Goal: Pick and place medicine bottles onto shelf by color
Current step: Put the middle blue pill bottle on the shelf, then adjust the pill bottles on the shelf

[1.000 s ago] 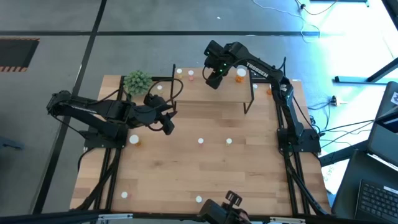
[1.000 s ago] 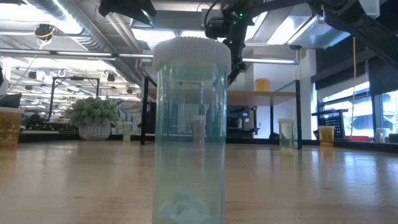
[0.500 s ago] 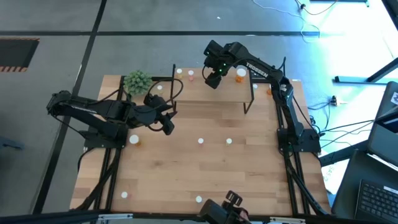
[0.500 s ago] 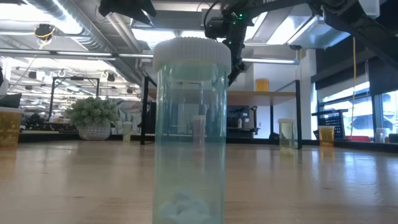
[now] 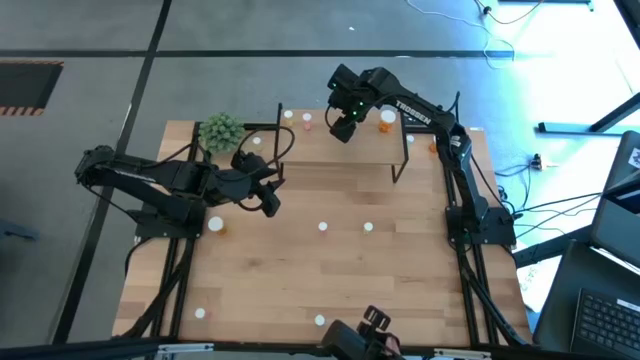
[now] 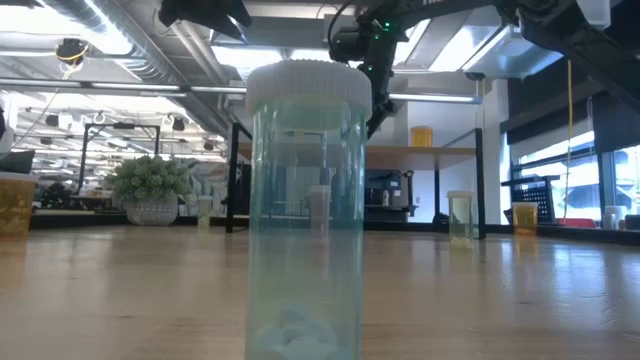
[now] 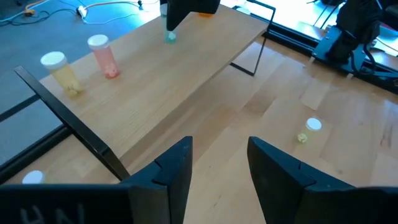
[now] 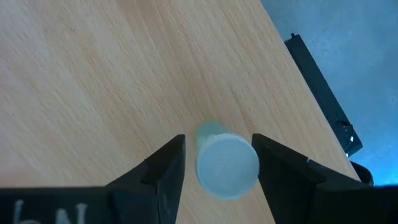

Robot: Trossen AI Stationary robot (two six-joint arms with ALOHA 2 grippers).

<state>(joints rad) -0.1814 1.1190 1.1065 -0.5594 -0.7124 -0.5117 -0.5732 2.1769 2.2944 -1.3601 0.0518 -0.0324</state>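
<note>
Only your right gripper has changed since the earlier frame, opening wider. Nearest you, one green bottle (image 6: 306, 210) fills the low view, and five white-capped medicine bottles (image 5: 323, 227) lie scattered on the table (image 5: 400, 280). Your left gripper (image 5: 268, 196) hangs over the table with fingers spread, grasping nothing. Farther back, on the shelf (image 5: 370, 148), you have one yellowish bottle (image 7: 60, 73), one pink bottle (image 7: 104, 55) and one orange bottle (image 5: 386, 118). Your right gripper (image 8: 214, 162) hangs there, fingers flanking a green-tinted bottle (image 8: 225, 163) standing on the board; you cannot tell whether they touch.
</note>
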